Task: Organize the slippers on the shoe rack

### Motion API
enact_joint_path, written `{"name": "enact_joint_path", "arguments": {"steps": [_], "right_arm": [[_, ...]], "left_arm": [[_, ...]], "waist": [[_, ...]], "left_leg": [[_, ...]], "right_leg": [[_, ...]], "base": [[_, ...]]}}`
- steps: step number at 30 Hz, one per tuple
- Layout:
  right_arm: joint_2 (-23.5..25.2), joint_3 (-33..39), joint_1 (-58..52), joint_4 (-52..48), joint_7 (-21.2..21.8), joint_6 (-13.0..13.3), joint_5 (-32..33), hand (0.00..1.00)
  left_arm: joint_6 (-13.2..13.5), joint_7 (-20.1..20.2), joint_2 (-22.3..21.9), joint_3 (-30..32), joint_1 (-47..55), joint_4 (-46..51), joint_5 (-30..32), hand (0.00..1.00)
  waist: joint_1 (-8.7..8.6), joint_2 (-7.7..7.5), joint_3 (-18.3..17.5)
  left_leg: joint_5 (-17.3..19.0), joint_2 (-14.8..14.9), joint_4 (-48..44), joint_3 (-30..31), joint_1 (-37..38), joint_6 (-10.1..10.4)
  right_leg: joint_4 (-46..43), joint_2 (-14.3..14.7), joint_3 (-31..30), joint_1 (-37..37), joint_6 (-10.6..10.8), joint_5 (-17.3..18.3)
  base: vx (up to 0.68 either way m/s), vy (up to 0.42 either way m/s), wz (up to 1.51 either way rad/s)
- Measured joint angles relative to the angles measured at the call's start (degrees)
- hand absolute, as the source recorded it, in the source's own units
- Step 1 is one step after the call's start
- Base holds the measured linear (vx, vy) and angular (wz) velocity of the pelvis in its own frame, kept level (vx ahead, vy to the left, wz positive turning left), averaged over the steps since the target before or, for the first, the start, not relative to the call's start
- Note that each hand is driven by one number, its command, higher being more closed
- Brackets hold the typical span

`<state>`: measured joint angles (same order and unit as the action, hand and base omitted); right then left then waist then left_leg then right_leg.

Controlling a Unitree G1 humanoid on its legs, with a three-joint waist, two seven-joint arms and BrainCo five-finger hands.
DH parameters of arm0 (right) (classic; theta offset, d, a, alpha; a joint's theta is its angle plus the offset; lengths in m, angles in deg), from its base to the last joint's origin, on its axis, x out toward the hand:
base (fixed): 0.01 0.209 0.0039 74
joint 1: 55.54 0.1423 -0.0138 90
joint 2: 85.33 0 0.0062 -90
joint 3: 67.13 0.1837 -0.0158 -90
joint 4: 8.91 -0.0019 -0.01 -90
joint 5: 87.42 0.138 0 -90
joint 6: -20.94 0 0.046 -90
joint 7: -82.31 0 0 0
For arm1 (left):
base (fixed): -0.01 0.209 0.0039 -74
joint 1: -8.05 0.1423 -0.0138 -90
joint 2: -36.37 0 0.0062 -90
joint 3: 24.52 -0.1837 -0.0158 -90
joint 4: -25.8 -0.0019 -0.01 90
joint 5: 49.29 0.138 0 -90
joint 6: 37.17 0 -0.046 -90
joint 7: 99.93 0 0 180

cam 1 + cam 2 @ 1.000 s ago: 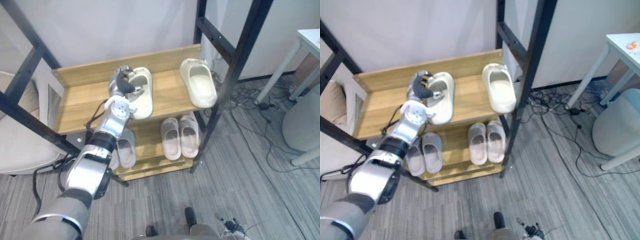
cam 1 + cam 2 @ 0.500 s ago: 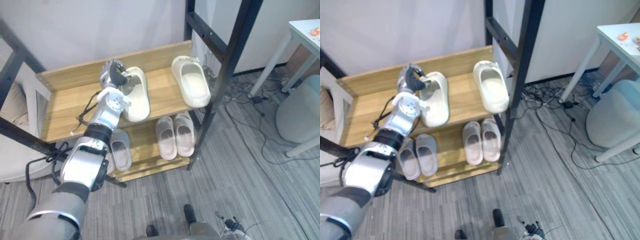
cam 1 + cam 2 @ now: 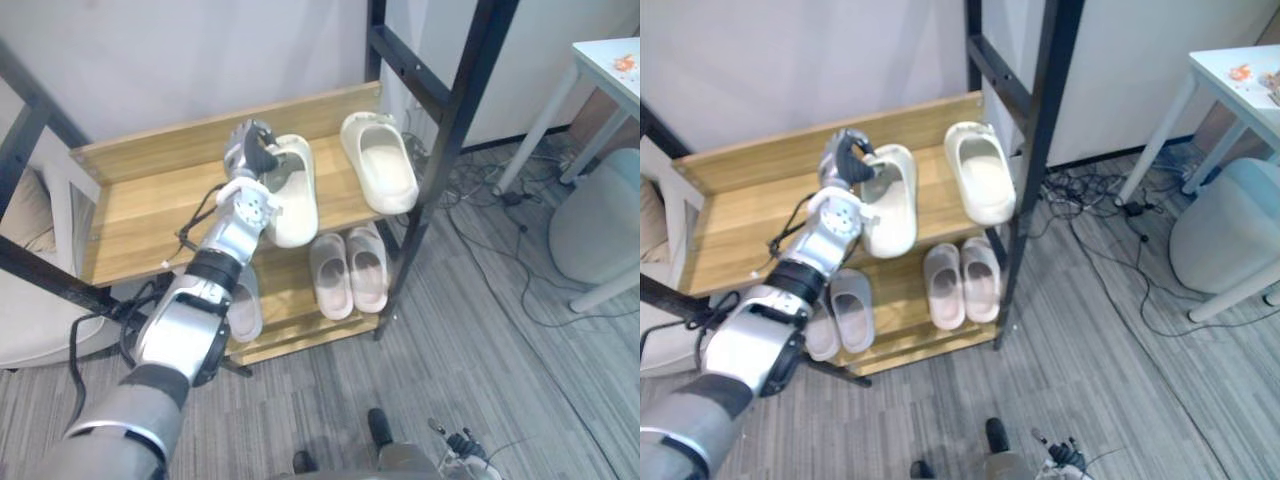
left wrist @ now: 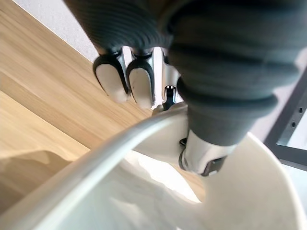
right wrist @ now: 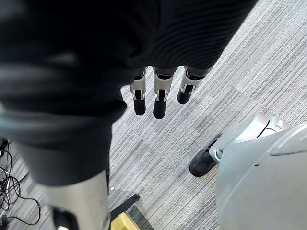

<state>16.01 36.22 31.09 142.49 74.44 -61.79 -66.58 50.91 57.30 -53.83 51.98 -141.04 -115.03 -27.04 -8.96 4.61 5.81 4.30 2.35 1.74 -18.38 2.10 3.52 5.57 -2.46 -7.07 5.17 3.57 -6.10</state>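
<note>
Up on the top shelf of the shoe rack, the robot's left hand has hold of a cream slipper at its far end. In the wrist view the fingers curl over the slipper's rim and the thumb seems to sit inside the opening, so it's a closed pinch on the edge, not a full wrap. Its mate, the second cream slipper, sits further right by the black frame post, with a strip of bare wood between the two.

Best guess at the step: pairing these two up. The held one lies at a slight angle to its mate, so the next move probably calls for sliding it right and squaring it up until they sit side by side. Then the hand can let go without flicking it off the front edge, since the near ends of both slippers already come close to that edge.

Both cream slippers look like chunky moulded foam, smooth and matte, all rounded edges. The shelves are light wood-grain boards, and the top one has a raised back lip. On the lower shelf a pinkish pair sits neatly together, thinner and softer-looking, and a grey pair is half hidden behind the arm.

The right hand hangs over the grey striped carpet, fingers straight, holding nothing.
</note>
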Motion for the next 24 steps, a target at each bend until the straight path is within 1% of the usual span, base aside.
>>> {"name": "enact_joint_path", "arguments": {"steps": [2,7,9,12,15,16,18,23,24], "right_arm": [[0.06,0.17,-0.02,-0.03,-0.03,0.01,-0.02,0.0],[0.47,2.93,-0.17,-0.08,-0.08,0.02,-0.11,0.0],[1.51,5.05,-0.21,-0.28,-0.2,0.02,-0.15,0.0],[1.98,5.94,-0.21,-0.32,-0.28,0.02,-0.16,0.0],[2.43,6.75,-0.82,-2.13,-0.74,0.03,-0.18,0.0],[2.44,6.8,-0.81,-2.15,-0.79,0.02,-0.17,0.0],[2.56,6.98,-0.88,-2.15,-0.99,0.02,-0.17,0.0],[4.11,9.19,-1.74,-4.2,-1.37,0.02,-0.44,0.0],[4.21,9.2,-1.85,-4.42,-1.39,0.06,-0.45,0.0]], "left_arm": [[-0.04,-0.64,-0.54,-0.01,-0.01,-0.01,0.0,1.0],[-0.13,-0.7,-0.91,0.03,-0.97,-0.7,-0.05,1.0],[-0.12,-0.74,-0.99,-0.15,-1.48,-0.87,-0.04,1.0],[-0.23,-0.73,-1.46,-0.24,-2.0,-1.01,-0.06,1.0],[-0.78,-0.95,-1.45,-0.49,-2.36,-0.68,-0.79,1.0],[-0.89,-0.96,-1.45,-0.49,-2.63,-0.66,-1.09,0.0],[-1.02,-1.16,-1.46,-0.44,-2.83,-0.65,-1.14,0.0],[-1.22,-1.17,-1.48,1.17,-3.12,-0.41,-2.36,0.0],[-1.25,-1.17,-1.48,1.17,-3.12,-0.42,-2.37,0.0]], "waist": [[-0.12,0.0,0.0],[-0.06,0.04,-0.01],[-0.08,0.09,0.0],[-0.09,0.11,0.0],[0.19,0.2,-0.09],[0.36,0.21,-0.08],[0.44,0.2,-0.09],[1.55,0.13,-0.11],[1.55,0.11,-0.12]], "left_leg": [[0.04,-0.01,0.0,-0.21,0.0,0.03],[0.26,0.03,0.01,-2.17,-0.01,0.11],[0.31,0.1,0.03,-3.21,-0.01,0.15],[0.33,0.1,0.0,-3.34,-0.26,0.09],[0.52,0.1,-0.23,-4.48,-0.99,-0.21],[0.58,0.02,-0.4,-4.66,-1.32,-0.32],[0.81,-0.23,-0.91,-4.95,-1.75,-0.68],[1.2,-1.2,-0.93,-7.72,-2.11,-1.28],[1.22,-1.26,-0.94,-7.79,-2.11,-1.32]], "right_leg": [[0.0,0.01,-0.22,0.18,0.04,-0.04],[0.0,0.29,-2.07,0.85,0.1,-0.47],[-0.01,0.54,-3.09,1.28,0.03,-0.76],[-0.15,0.51,-3.52,1.86,0.14,-0.85],[-0.29,0.41,-4.74,2.98,0.5,-1.22],[-0.39,0.27,-5.05,3.14,0.62,-1.37],[-0.41,0.01,-5.66,3.76,0.85,-1.52],[-0.45,-0.6,-8.15,4.94,1.78,-2.24],[-0.45,-0.64,-8.27,4.97,1.81,-2.26]], "base": [[-0.03,-0.024,-0.05],[-0.01,-0.016,-0.2],[0.0,-0.023,-0.23],[-0.02,-0.016,-0.1],[-0.02,-0.013,-0.16],[-0.04,-0.008,-0.09],[-0.03,0.004,-0.09],[-0.01,0.01,-0.23],[0.0,0.007,-0.17]]}}
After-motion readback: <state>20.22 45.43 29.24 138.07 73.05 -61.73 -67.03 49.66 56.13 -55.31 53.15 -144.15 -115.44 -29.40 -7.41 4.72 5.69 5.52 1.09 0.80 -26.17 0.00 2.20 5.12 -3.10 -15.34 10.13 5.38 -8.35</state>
